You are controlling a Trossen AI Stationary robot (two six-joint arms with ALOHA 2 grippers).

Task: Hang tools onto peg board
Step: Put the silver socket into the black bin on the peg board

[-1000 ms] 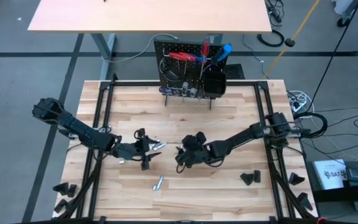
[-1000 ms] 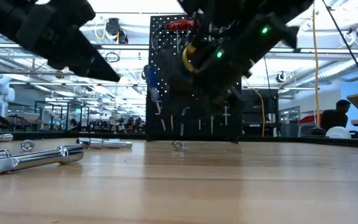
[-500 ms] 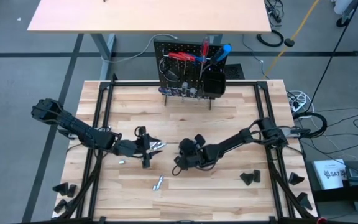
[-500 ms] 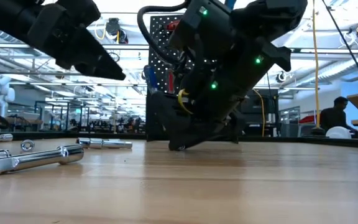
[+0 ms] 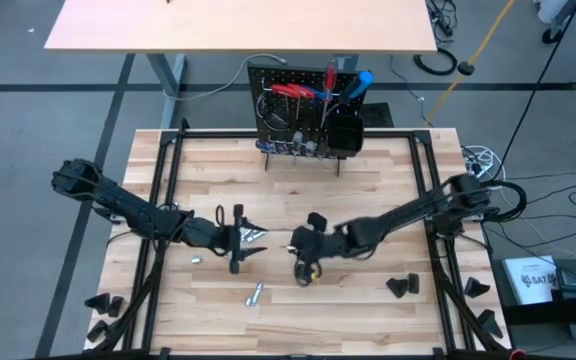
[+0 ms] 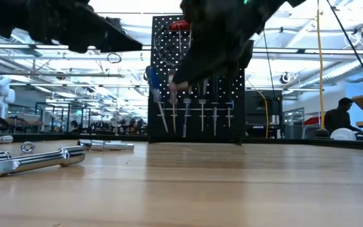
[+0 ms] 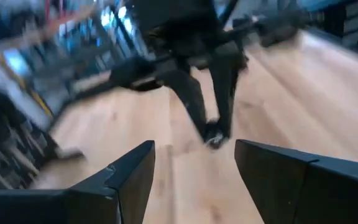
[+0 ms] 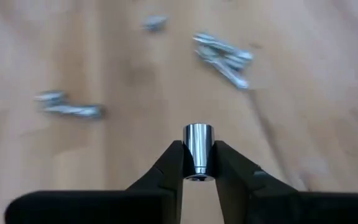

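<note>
The peg board [image 5: 303, 115] stands upright at the table's far edge with red- and blue-handled tools [image 5: 313, 88] hung on it; in the low view the peg board [image 6: 225, 120] carries a row of silver bits. My right gripper [image 8: 197, 163] is shut on a small silver socket [image 8: 198, 148] above the table's middle [image 5: 305, 268]. My left gripper [image 5: 236, 246] hovers open just left of it, over a loose cluster of silver tools [image 5: 252, 235]. The left wrist view shows the left gripper [image 7: 194, 158] open, with nothing between its fingers. My right gripper pinches the silver socket by one end [image 8: 197, 169] between its two fingertips. The other end sticks out past the fingertips. The socket is lifted clear of the table.
A loose silver bit [image 5: 255, 293] and a smaller one [image 5: 196, 258] lie near the front left. A metal bar [image 6: 36, 161] lies at the low view's left. Black wedge blocks [image 5: 401, 287] sit at the near right and near left corners [image 5: 103, 302].
My right gripper has dropped to the table, shut on the silver socket and risen again with it, ending a little nearer the table's near edge. The socket is now lifted clear of the wood.
</note>
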